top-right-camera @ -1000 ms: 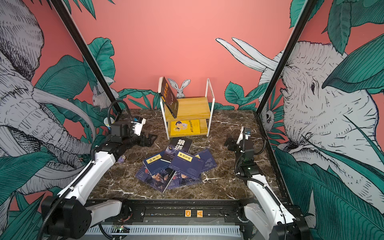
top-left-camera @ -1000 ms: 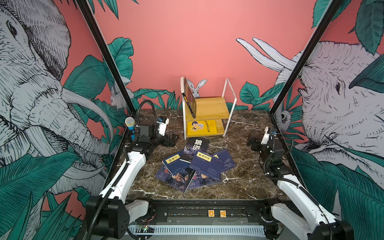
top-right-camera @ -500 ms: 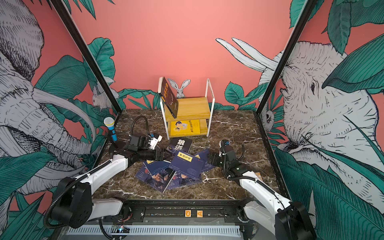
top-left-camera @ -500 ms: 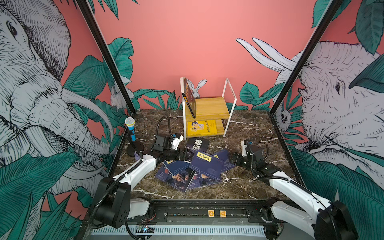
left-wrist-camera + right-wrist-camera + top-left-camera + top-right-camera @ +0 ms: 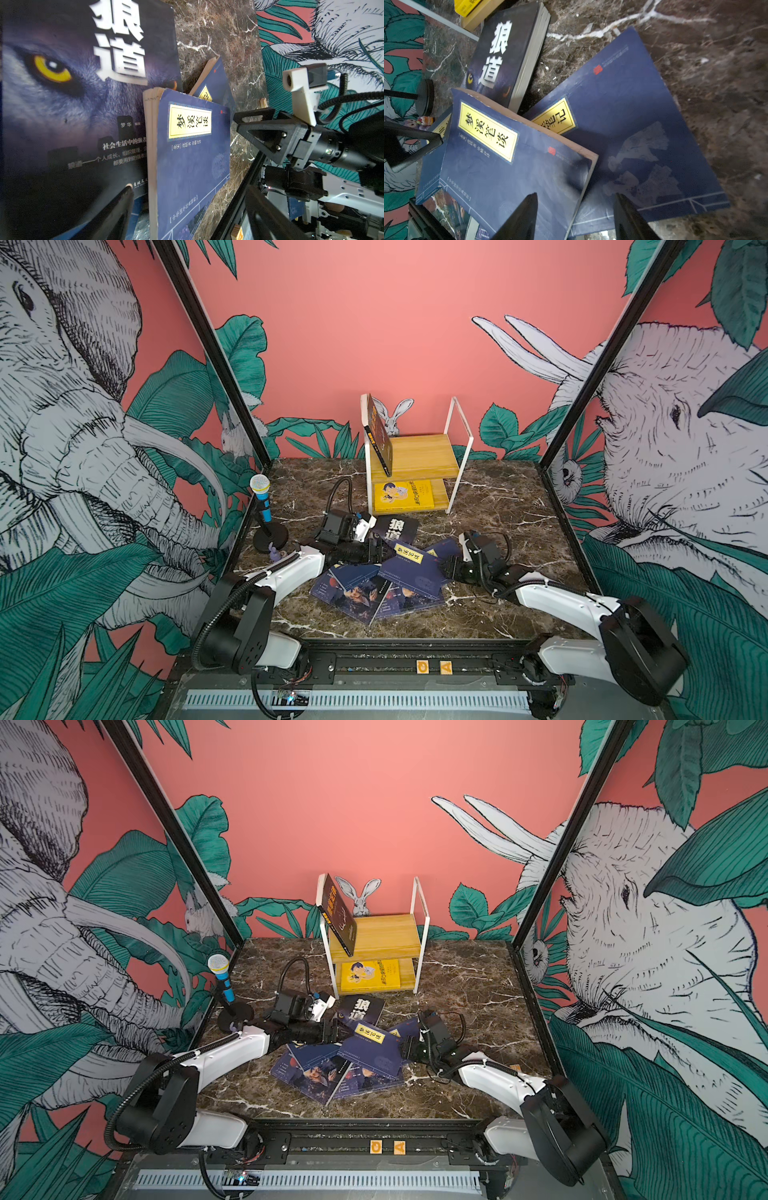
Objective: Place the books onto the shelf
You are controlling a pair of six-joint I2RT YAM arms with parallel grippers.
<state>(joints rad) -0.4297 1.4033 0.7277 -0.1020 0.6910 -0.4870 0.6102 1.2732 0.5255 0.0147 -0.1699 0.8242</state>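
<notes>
On brown table (image 5: 498, 506), messy books (image 5: 361, 593). Left hand (image 5: 384, 551), right hand (image 5: 445, 568) both parted (nothing gripped yet) beside top blue book (image 5: 409, 572). Could shove pile or pinch two.

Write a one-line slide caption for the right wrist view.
Right gripper, jaws open, poised at the edge of a yellow-labelled navy book beside the wolf-eye book.
</notes>
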